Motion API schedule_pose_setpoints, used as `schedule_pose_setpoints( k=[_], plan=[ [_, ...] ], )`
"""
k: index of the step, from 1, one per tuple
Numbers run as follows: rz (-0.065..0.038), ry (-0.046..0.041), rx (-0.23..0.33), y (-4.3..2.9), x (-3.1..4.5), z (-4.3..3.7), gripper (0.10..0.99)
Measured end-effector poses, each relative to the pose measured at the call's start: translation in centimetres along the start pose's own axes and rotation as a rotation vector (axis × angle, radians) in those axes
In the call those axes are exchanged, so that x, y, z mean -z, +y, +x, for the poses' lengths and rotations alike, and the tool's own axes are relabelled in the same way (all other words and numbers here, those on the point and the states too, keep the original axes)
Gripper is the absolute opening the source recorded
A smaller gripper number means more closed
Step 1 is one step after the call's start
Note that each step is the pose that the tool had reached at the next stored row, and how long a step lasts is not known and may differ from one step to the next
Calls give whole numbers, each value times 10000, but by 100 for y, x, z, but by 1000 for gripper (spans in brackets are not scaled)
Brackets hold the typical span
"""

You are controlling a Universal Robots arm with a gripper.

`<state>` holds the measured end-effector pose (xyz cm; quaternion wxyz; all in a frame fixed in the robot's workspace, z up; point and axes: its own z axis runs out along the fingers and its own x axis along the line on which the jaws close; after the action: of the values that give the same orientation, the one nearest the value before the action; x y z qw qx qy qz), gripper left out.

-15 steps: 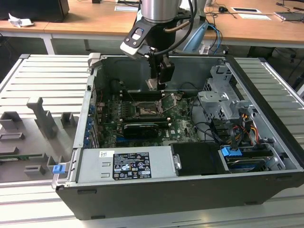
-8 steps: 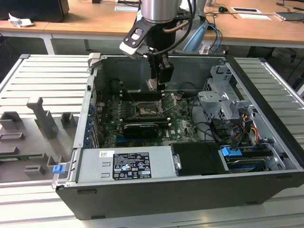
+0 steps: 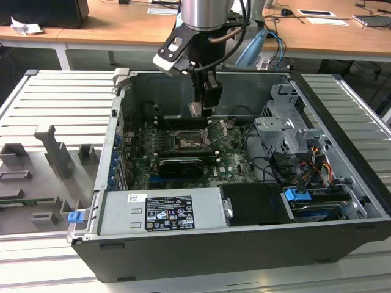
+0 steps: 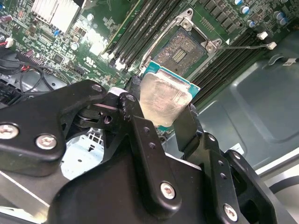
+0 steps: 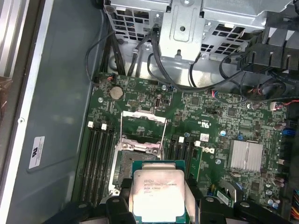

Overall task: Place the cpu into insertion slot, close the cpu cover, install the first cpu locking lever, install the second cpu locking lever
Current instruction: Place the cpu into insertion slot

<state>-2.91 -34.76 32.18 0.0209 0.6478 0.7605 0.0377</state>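
The tool [image 4: 161, 116] is clamping the cpu [image 4: 163, 93] by two opposite edges, silver top facing back toward the arm, above the insertion slot [image 4: 180, 49] inside the open computer case [image 3: 275, 250]. The cpu cover [image 5: 144, 116] is standing flipped open beside that slot.

**Second wrist view.** The fingers [image 4: 140, 135] cover two opposite edges of the cpu [image 4: 161, 95]. The gripper [image 4: 160, 106] body hides the part of the motherboard [image 4: 70, 42] behind it.

**First wrist view.** The cpu runs off the frame edge and overlaps the insertion slot [image 5: 126, 161], hiding part of its pin field.

**Exterior view.** The arm [image 3: 204, 12] is cut off at the frame edge. The chip between the fingers and the socket's pins are too small to tell. The power supply [image 3: 165, 210] hides the motherboard's near edge.
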Motion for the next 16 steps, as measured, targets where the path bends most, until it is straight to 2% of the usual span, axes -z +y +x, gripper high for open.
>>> schedule_pose_setpoints(
  k=[16],
  plan=[
    [-1,-10,-124,-5,-61,-1,525]
  ],
)
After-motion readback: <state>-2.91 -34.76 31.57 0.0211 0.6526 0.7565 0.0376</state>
